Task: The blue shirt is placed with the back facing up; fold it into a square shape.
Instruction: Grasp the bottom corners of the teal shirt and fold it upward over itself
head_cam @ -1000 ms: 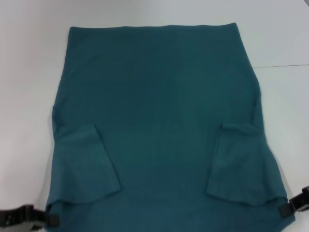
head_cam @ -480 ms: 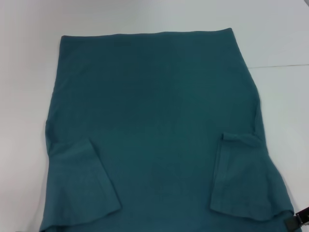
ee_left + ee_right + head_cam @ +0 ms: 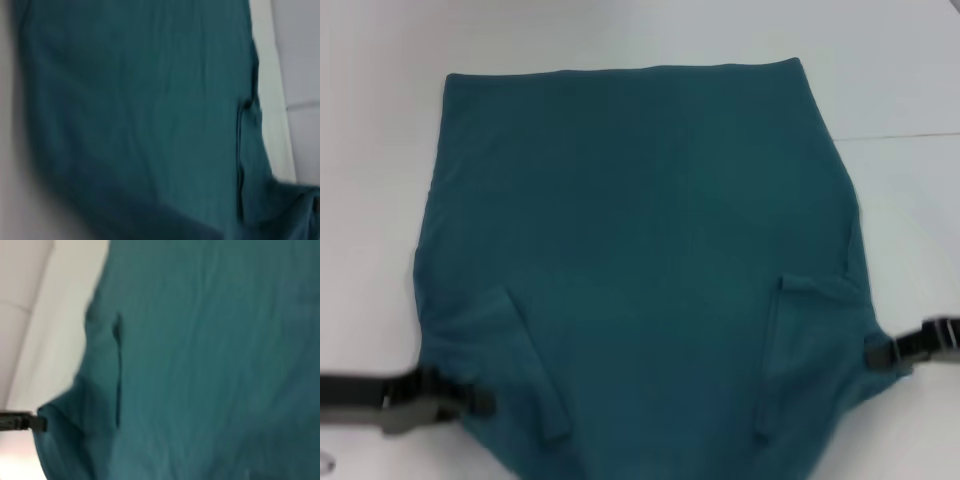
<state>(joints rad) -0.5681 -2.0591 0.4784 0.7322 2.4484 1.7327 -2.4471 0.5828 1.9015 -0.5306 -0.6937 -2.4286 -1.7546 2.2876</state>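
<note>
The blue shirt lies plain side up on the white table, with both sleeves folded in over its near half. My left gripper is shut on the shirt's near left edge. At the near right edge, beside the folded sleeve, my right gripper is shut on the cloth. The near end of the shirt is gathered and raised between them. Teal cloth fills the left wrist view. The right wrist view shows the shirt and, far off, the left gripper pinching its corner.
A thin seam line crosses the white table at the right. Bare tabletop surrounds the shirt on the left, right and far sides. A small dark mark sits at the near left edge.
Both grippers have come up from the near corners toward the shirt's middle, carrying the near edge with them. The lower part of the shirt has narrowed and lifted.
</note>
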